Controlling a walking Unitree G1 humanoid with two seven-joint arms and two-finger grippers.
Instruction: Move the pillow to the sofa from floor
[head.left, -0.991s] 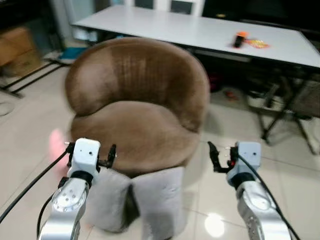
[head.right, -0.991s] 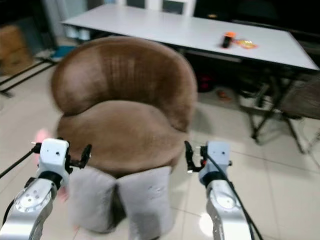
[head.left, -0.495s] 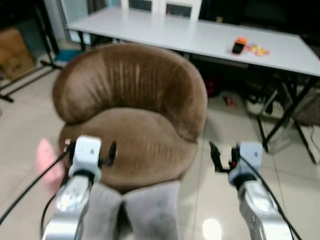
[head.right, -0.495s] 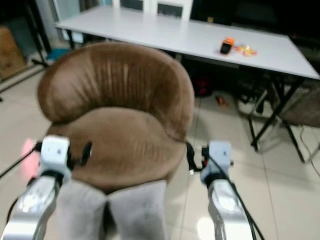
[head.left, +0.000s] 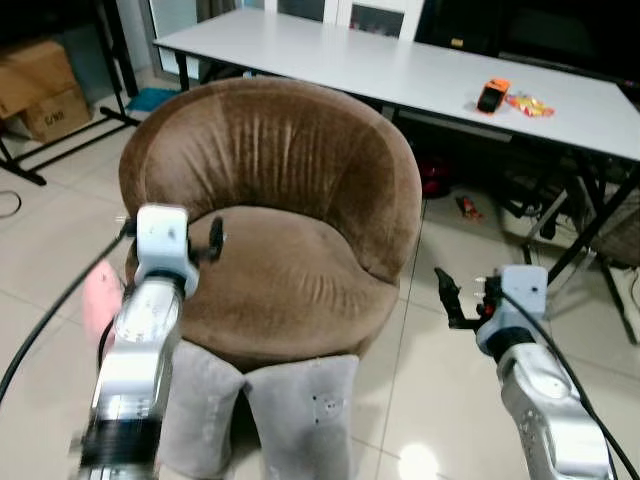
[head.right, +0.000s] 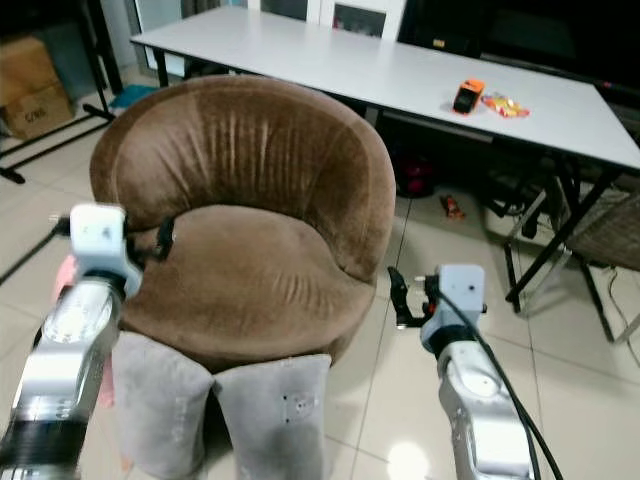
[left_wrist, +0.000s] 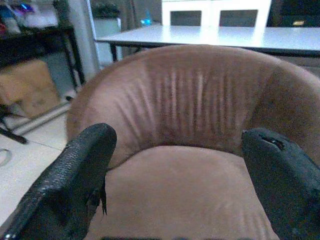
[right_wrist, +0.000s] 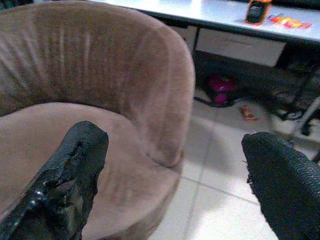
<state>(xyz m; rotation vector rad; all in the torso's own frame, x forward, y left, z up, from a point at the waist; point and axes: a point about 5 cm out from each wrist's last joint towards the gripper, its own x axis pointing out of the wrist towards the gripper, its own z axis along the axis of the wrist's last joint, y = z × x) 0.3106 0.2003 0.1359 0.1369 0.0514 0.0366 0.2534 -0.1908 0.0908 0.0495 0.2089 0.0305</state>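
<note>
1. The pillow (head.left: 262, 415), one of two grey cushions side by side, stands on the tiled floor (head.left: 445, 400), propped against the front base of the brown round sofa (head.left: 275, 215). It has not been lifted, so the main part of the task is not yet done.

2. The left gripper (head.left: 202, 243) is raised over the left front of the sofa seat, well above the pillow. Its jaws stand wide apart and hold nothing; in the left wrist view the sofa's curved backrest fills the gap between the two black fingers (left_wrist: 75, 175).

3. The right gripper (head.right: 404, 298) hangs just off the sofa's right edge, over bare floor. Its jaws are also spread wide and empty; in the right wrist view the sofa's right flank and floor tiles lie between them.

4. The pillow lies below both pairs of jaws and nearer the robot than either, roughly between the two arms, touching neither.

5. By the look of it, the robot is facing the sofa at working range, yet every handling step remains: lowering the arms, closing on the pillow, raising it and setting it on the seat.

6. A white table (head.left: 400, 70) with a small orange object (head.left: 492, 95) stands beyond the sofa, well beyond both jaws.
</note>
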